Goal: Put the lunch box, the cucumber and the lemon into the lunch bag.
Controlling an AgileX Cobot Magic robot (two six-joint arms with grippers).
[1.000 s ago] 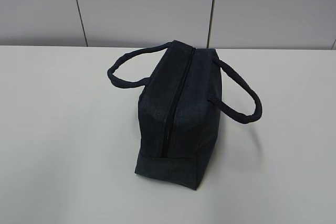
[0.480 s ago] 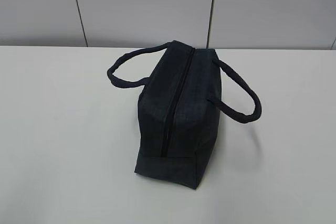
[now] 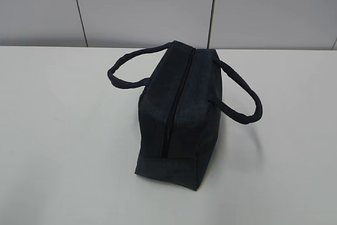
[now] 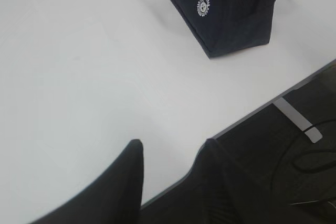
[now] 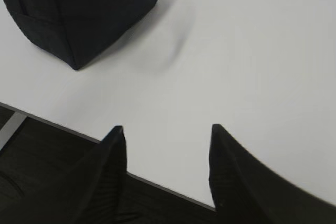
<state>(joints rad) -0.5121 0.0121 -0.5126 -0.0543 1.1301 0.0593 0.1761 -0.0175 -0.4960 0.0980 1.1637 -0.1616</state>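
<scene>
Exterior view is showing the dark navy boxy fabric lunch bag (image 3: 178,114) standing upright in the middle of the plain white table (image 3: 58,140), its black top zipper (image 3: 176,104) running closed along the ridge and its two loop handles (image 3: 239,98) drooping out to either side. No lunch box, cucumber or lemon is showing in any view, so they are most likely sitting zipped inside already, though the closed fabric is hiding the contents. Neither arm is appearing in this view.

The left gripper (image 4: 170,153) is hovering over the near table edge, well apart from the bag, with its jaws standing apart and nothing between them. The right gripper (image 5: 165,132) is likewise hanging above the table edge, jaws spread and empty, the bag's lower corner lying off to one side. Both seem to be parked clear of the bag because no further handling looks needed.

The tabletop is looking smooth, matte and bare around the bag. Behind it, pale grey wall panels (image 3: 142,6) with thin dark seams are closing off the room, and dark flooring is showing below the table edge.
</scene>
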